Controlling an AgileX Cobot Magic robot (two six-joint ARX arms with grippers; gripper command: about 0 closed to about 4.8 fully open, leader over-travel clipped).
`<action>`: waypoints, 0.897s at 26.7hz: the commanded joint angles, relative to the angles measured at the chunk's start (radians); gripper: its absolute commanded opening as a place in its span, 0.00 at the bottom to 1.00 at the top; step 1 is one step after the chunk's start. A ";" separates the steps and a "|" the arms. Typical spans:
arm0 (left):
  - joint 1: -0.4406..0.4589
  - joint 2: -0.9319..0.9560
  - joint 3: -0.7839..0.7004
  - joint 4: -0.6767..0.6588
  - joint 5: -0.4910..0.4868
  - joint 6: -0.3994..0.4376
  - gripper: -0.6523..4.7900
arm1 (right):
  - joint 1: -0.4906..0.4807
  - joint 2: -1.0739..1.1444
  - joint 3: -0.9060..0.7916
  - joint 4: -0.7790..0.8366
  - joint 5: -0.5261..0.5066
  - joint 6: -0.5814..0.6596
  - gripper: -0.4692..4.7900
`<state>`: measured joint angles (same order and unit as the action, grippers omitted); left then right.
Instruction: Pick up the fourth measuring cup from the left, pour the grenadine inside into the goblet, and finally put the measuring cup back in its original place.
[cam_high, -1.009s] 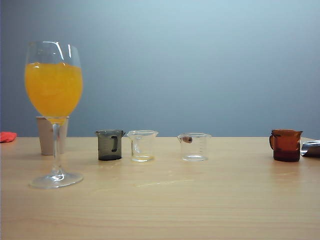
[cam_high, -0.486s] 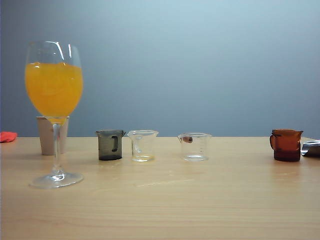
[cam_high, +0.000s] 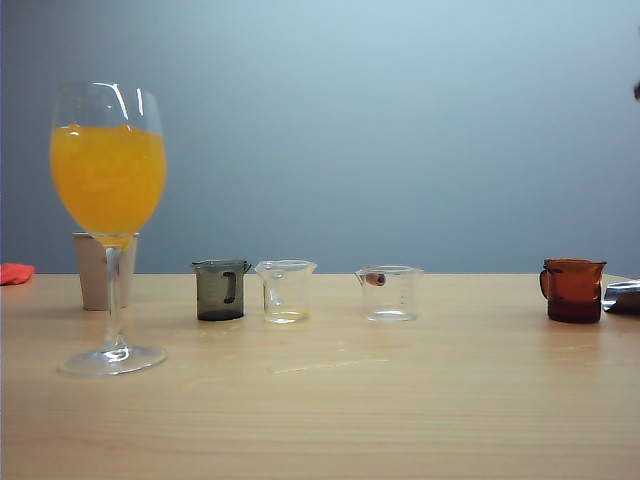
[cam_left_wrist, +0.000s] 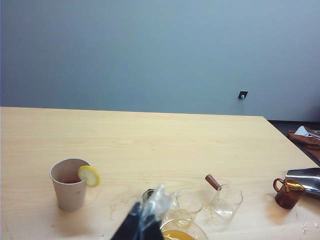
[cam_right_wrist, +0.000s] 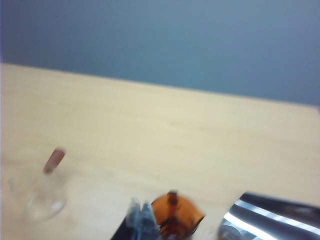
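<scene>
The fourth measuring cup (cam_high: 573, 290), amber with a side handle, stands at the table's far right; its dark lower part looks like the grenadine (cam_high: 574, 311). The goblet (cam_high: 108, 200), full of orange juice, stands at the left. In the right wrist view my right gripper (cam_right_wrist: 141, 212) is shut, empty and blurred, just beside the amber cup (cam_right_wrist: 176, 217) without holding it. My left gripper (cam_left_wrist: 150, 215) is shut and empty, above the goblet's rim (cam_left_wrist: 177, 234); the amber cup (cam_left_wrist: 288, 193) is far off. Neither gripper's fingers show in the exterior view.
A dark grey cup (cam_high: 220, 290) and two clear cups (cam_high: 285, 291) (cam_high: 389, 293) stand in a row between goblet and amber cup. A beige cup (cam_left_wrist: 70, 184) with a lemon slice is behind the goblet. A silver object (cam_high: 622, 297) lies right beside the amber cup.
Nothing on the table has moved. A dark bit of an arm has come into the exterior view's upper right edge.
</scene>
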<state>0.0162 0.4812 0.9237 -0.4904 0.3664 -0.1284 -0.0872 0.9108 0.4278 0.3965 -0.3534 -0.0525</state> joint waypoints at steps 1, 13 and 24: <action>-0.001 -0.001 0.006 0.012 0.005 0.000 0.11 | -0.089 0.088 0.004 0.034 -0.212 0.000 0.09; -0.001 -0.001 0.006 0.036 -0.001 -0.003 0.11 | -0.117 0.325 -0.008 0.255 -0.136 -0.053 0.09; 0.000 0.000 0.006 0.077 -0.008 -0.003 0.11 | -0.117 0.454 -0.007 0.267 -0.140 -0.073 1.00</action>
<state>0.0162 0.4812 0.9241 -0.4351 0.3592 -0.1291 -0.2043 1.3487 0.4171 0.6472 -0.4900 -0.1047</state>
